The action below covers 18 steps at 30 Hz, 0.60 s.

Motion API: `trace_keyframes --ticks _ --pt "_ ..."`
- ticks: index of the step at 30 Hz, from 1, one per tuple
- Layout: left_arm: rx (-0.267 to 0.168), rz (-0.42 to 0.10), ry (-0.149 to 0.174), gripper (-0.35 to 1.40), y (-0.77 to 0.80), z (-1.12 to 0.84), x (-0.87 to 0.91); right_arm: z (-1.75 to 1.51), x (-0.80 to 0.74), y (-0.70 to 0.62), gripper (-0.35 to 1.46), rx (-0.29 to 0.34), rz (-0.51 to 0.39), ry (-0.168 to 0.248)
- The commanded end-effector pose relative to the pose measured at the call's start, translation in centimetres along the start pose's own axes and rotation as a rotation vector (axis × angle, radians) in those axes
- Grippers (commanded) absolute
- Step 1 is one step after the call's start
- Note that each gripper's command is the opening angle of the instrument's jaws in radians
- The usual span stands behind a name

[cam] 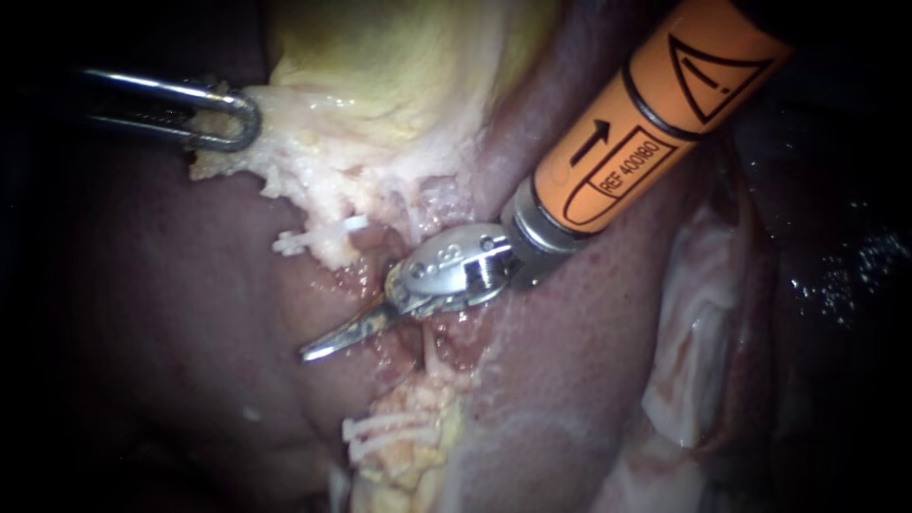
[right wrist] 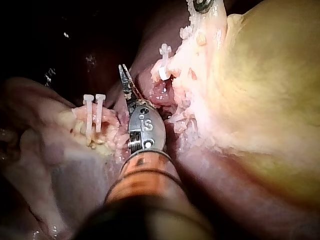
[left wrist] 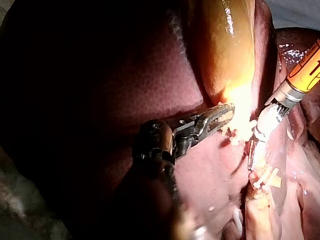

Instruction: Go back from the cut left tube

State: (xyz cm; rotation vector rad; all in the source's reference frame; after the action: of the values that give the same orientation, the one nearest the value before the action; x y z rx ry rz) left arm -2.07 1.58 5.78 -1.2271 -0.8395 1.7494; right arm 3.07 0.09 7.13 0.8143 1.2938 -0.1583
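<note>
Sitting between the two stumps of the cut tube (cam: 334, 252), the right instrument (cam: 328, 344) has its tool pressed together, holding nothing.
Two instruments, three clips: one clip (cam: 318, 236) on the stump beside the gallbladder (cam: 399, 66), two clips (cam: 385, 432) on the other; the left instrument (cam: 237, 119) tool pinches the gallbladder's pale edge.

Cut tube (cam: 332, 251): I count two stumps, well apart. Upper stump (cam: 327, 245) bears one white clip (cam: 318, 236). Lower stump (cam: 418, 464) bears two white clips (cam: 388, 433), side by side.

Only markings (cam: 622, 161) — on the right instrument (cam: 350, 332).
</note>
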Motion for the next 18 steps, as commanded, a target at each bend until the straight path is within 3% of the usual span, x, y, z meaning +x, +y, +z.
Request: trace_keyframes --ticks 1,2,4,5,7,16,18 --pt "-0.001 0.001 -0.001 -0.35 0.0 0.0 0.0 0.0 0.01 -0.01 -0.35 -0.003 0.036 0.0" --pt "-0.001 0.001 -0.001 -0.35 0.0 0.0 0.0 0.0 0.03 -0.01 -0.15 -0.007 0.055 0.001" --pt "-0.002 0.001 -0.001 -0.35 -0.01 0.0 0.0 -0.01 0.08 0.0 0.56 -0.008 0.086 0.007" --pt "-0.002 0.001 -0.001 -0.35 -0.01 0.0 0.0 -0.02 0.11 0.01 0.83 -0.008 0.111 0.008" --pt "-0.002 0.001 -0.001 -0.35 -0.01 0.0 0.0 -0.03 0.16 0.02 1.15 -0.009 0.167 0.014" --pt "-0.002 0.001 -0.001 -0.35 -0.02 -0.01 0.0 -0.09 0.2 -0.03 1.28 -0.011 0.203 0.02" --pt "-0.002 0.001 -0.001 -0.35 -0.02 -0.01 0.0 -0.14 0.18 -0.1 1.38 -0.06 0.2 0.02"
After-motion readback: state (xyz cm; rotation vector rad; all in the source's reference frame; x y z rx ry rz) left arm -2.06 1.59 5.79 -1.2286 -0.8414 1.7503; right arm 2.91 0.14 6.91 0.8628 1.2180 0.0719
